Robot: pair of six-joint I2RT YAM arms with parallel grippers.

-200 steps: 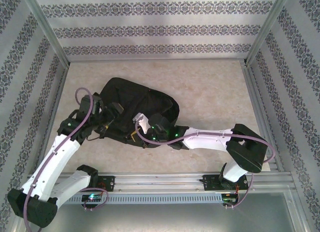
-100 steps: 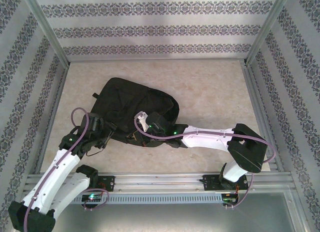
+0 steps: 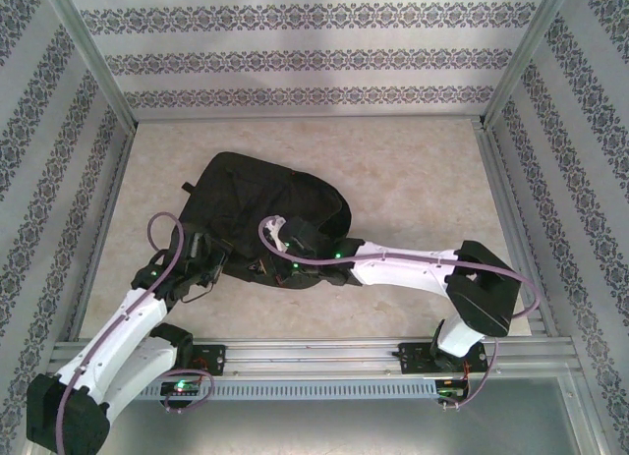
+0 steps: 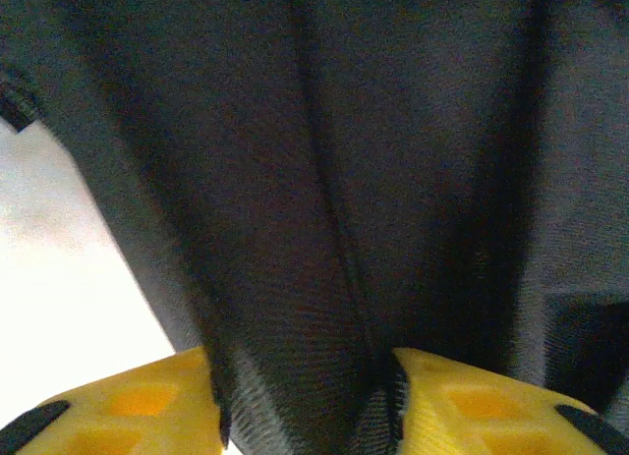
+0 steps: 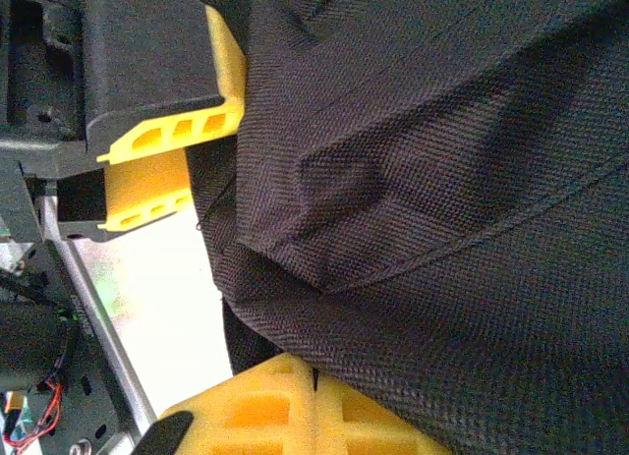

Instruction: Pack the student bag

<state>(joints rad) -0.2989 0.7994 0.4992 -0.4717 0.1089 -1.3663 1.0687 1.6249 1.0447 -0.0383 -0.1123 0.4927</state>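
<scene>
The student bag, a large black soft backpack, lies flat on the table at centre left. My left gripper is at the bag's near left corner. In the left wrist view a fold of the bag's fabric runs between its yellow fingers, touching both, and the left gripper is closing on that fold. My right gripper rests on the bag's near edge. In the right wrist view the right gripper is shut, its yellow pads pressed together, with the bag's cloth lying against the tips.
The beige table lies bare to the right of and behind the bag. Patterned walls with metal posts close in the left, back and right sides. An aluminium rail runs along the near edge between the arm bases.
My left gripper has drawn back toward the near edge of the bag and its jaws have narrowed onto the fabric. The right gripper has hardly moved and stays shut.
</scene>
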